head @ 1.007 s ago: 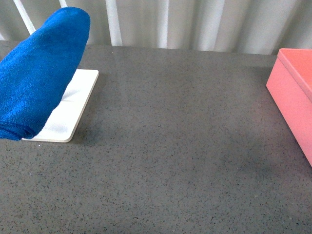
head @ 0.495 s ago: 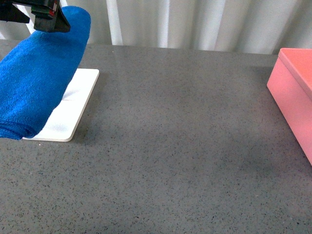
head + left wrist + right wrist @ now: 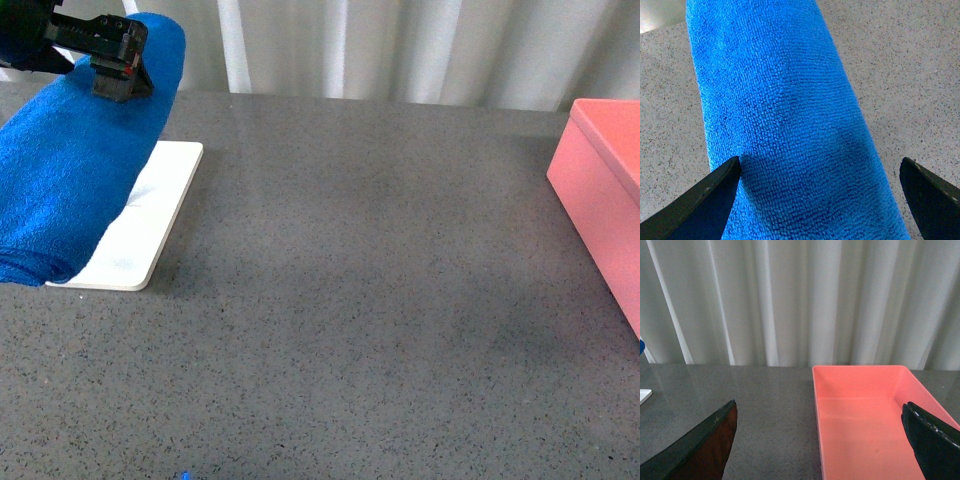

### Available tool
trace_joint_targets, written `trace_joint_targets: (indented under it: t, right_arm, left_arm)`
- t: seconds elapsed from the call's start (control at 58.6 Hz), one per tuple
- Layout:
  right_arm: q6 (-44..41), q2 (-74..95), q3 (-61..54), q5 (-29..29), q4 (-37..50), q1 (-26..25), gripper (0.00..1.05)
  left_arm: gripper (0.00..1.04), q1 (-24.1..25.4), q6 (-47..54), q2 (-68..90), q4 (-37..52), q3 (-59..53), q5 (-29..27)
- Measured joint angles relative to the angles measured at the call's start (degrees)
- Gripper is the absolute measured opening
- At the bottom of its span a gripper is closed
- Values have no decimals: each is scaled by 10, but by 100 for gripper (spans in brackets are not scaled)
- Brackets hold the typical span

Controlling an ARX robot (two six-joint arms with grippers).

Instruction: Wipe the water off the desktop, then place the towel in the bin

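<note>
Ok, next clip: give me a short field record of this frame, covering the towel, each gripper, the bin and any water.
towel: rolled, lying partly on the white tray
left gripper: open, fingers either side of the towel's far end; contact unclear
right gripper: open, holding nothing, bin ahead of it
bin: on the desktop, right side, empty
water: none discernible
stage: towel not yet lifted

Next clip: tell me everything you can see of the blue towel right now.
The towel is bright blue, fluffy looped microfibre, rolled into a thick, long bundle. It lies slanted over the white tray at the far left of the desktop, with its far end raised. No tag shows. The left gripper hovers over that far end, open, with one finger on each side, not clamped.
</note>
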Motion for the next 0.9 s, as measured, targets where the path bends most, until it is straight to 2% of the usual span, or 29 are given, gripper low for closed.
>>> trace_joint_targets:
  t: [0.239,0.273,0.341,0.409,0.631,0.768,0.904]
  right_arm:
    - [0,0,0,0,0,0,98]
    - [0,0,0,0,0,0,98]
    - [0,0,0,0,0,0,98]
    - [0,0,0,0,0,0,98]
    - [0,0,0,0,0,0,98]
    - [0,0,0,0,0,0,98]
    - [0,0,0,0,0,0,98]
  left_arm:
    - [98,6,-2,9,11,7,-12]
    - [95,6,-2,10,11,7,-13]
    - [84,7,-2,11,16,4,-15]
    - [67,8,-2,12,20,-2,-15]
    - [35,12,-8,13,19,-9,-20]
    - [5,16,-28,4,7,-10,-4]
    - [4,19,-47,-12,-12,-10,26]
